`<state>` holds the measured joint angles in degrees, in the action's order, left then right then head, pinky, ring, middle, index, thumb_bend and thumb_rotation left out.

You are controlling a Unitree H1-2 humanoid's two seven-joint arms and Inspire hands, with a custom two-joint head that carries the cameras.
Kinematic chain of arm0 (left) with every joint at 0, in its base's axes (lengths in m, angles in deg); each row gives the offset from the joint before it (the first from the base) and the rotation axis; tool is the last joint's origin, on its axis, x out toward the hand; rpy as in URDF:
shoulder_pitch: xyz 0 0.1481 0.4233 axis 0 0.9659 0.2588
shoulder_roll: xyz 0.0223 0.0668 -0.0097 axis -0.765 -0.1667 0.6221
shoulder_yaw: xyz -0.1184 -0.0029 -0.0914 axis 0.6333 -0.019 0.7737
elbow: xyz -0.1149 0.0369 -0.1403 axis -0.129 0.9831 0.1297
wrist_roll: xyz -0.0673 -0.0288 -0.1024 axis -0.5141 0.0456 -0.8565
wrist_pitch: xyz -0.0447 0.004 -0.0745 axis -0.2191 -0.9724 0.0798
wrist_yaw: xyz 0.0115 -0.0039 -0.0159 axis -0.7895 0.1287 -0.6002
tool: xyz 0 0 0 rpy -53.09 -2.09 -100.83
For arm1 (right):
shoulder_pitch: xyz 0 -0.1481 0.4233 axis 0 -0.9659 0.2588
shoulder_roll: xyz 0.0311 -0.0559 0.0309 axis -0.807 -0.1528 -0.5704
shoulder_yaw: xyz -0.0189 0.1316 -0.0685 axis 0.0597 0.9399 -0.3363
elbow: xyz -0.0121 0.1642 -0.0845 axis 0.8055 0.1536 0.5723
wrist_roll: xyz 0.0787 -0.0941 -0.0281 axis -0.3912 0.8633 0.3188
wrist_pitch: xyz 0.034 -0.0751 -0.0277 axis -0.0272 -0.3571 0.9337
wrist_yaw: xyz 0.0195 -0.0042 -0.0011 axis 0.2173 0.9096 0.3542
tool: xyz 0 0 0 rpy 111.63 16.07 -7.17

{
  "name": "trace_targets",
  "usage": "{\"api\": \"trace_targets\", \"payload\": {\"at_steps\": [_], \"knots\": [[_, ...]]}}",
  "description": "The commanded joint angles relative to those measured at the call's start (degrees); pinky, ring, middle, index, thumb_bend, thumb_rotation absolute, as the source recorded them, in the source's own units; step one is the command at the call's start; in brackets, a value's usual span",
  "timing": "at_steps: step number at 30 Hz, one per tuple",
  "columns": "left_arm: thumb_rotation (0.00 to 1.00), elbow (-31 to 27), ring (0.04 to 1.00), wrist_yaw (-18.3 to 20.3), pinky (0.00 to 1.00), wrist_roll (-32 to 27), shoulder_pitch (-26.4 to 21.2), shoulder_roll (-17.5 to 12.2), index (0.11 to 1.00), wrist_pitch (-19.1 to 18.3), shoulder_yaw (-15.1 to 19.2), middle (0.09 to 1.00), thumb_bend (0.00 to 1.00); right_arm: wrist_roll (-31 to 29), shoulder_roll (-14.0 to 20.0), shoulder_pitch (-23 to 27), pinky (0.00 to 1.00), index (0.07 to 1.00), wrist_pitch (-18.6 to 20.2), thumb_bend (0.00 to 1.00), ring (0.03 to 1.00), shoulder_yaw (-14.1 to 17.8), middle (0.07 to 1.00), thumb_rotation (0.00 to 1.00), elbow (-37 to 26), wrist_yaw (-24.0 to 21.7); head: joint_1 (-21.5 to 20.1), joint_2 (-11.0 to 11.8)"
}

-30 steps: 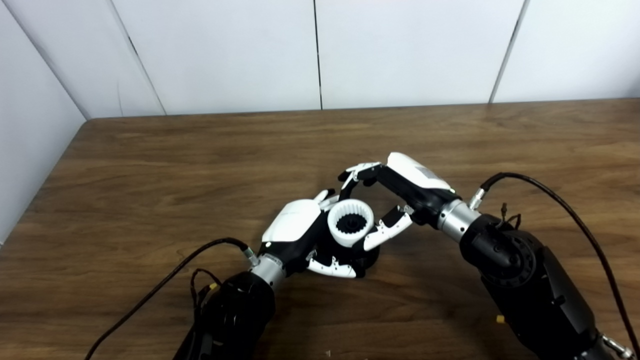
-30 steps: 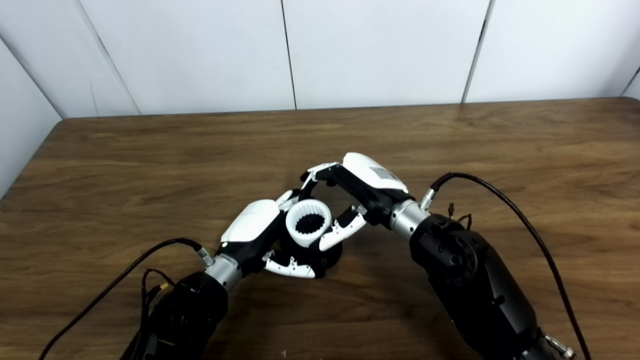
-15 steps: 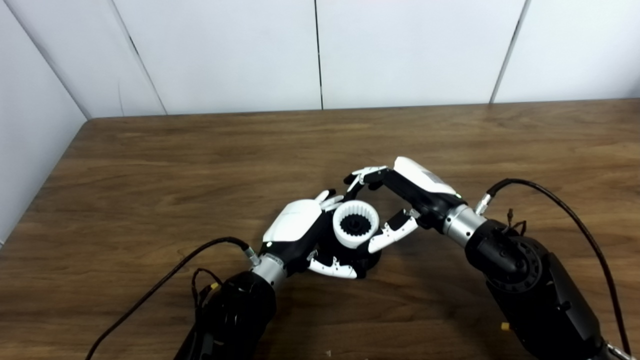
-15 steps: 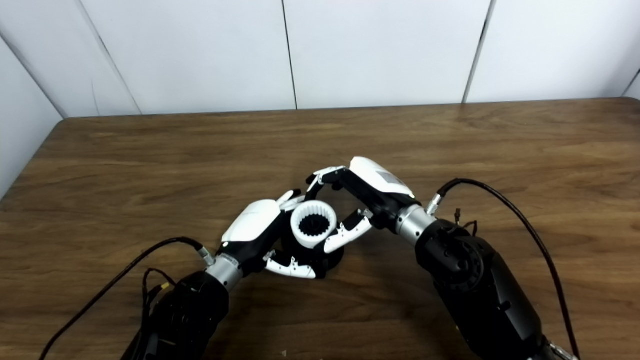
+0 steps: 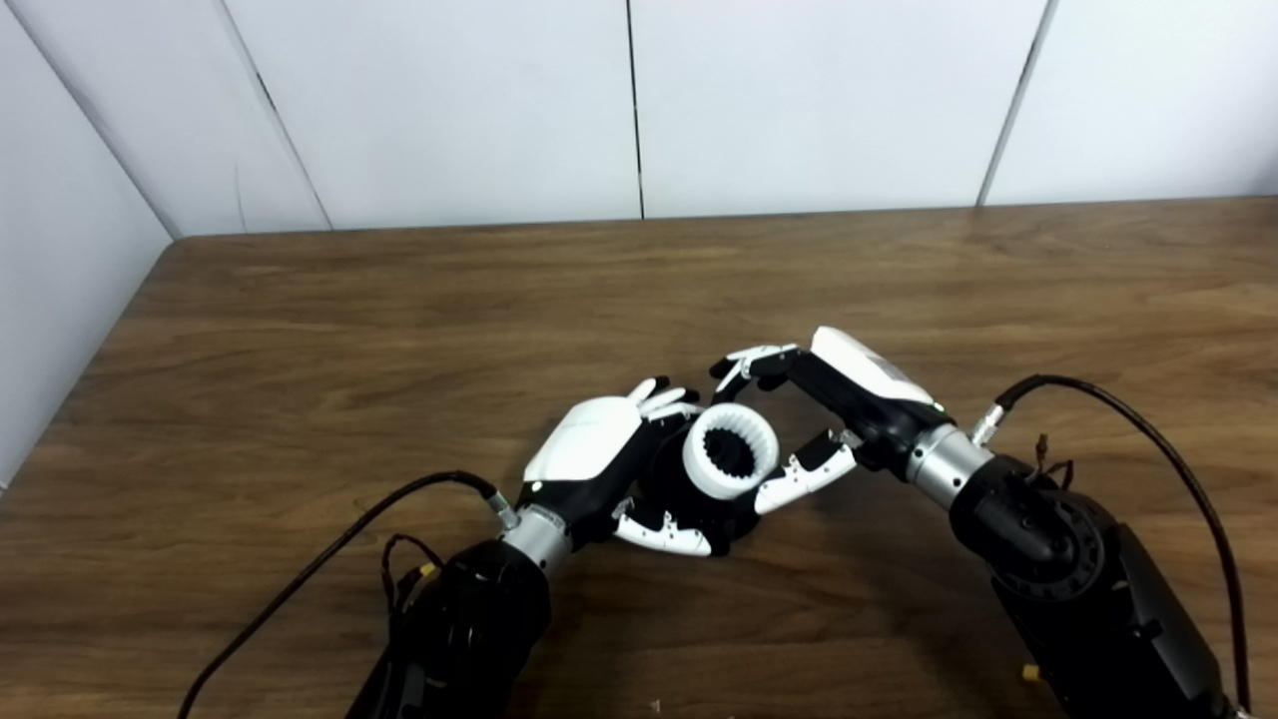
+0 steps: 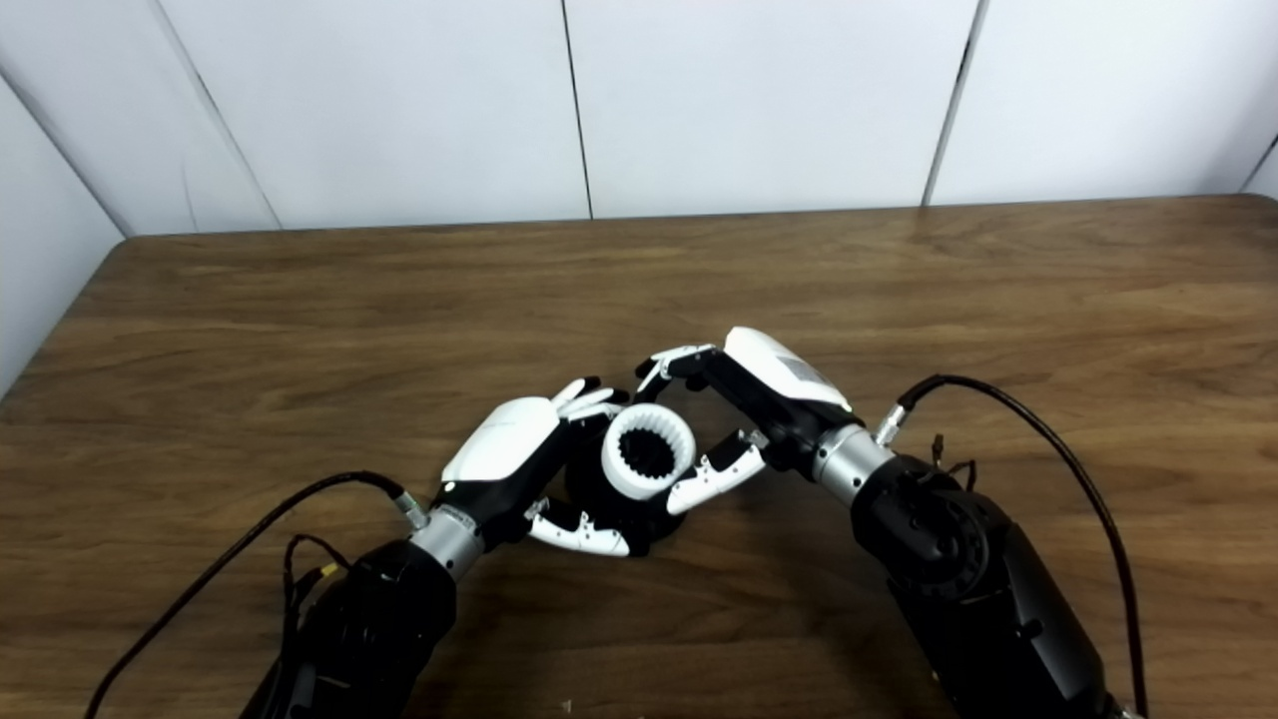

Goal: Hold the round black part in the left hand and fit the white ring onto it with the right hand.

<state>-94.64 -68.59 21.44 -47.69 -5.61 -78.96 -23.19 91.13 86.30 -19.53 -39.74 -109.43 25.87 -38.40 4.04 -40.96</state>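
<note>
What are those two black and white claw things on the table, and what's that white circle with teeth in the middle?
Those are a robot's two hands, seen by two cameras side by side on its head, so both pictures show the same scene. The arms come in from the bottom. The left hand grips a round black part, low over the brown wooden table. The white ring, toothed inside, sits on top of that black part. The right hand curls around the ring, fingers above and thumb below, touching it. Nothing else lies on the table except the robot's black cables.
</note>
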Motion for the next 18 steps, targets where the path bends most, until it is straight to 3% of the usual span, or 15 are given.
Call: {"api": "trace_targets", "payload": {"at_steps": [1,18], "knots": [[0.32,-0.9,1.0,0.5,0.86,-0.1,-1.5,-0.3,0.791,-0.3,0.2,0.939,0.88,-0.3,0.3,1.0,0.79,0.588,-1.6,0.91,0.883,0.5,0.821,0.23,-0.4,0.5,0.1,-0.1],[0.32,-0.1,0.997,-0.2,0.87,0.2,-1.9,0.6,0.787,-0.2,0.0,0.928,0.88,1.1,0.5,3.5,0.77,0.584,-0.4,0.91,0.893,-1.0,0.82,0.24,-0.8,-1.7,0.0,0.2]]}}
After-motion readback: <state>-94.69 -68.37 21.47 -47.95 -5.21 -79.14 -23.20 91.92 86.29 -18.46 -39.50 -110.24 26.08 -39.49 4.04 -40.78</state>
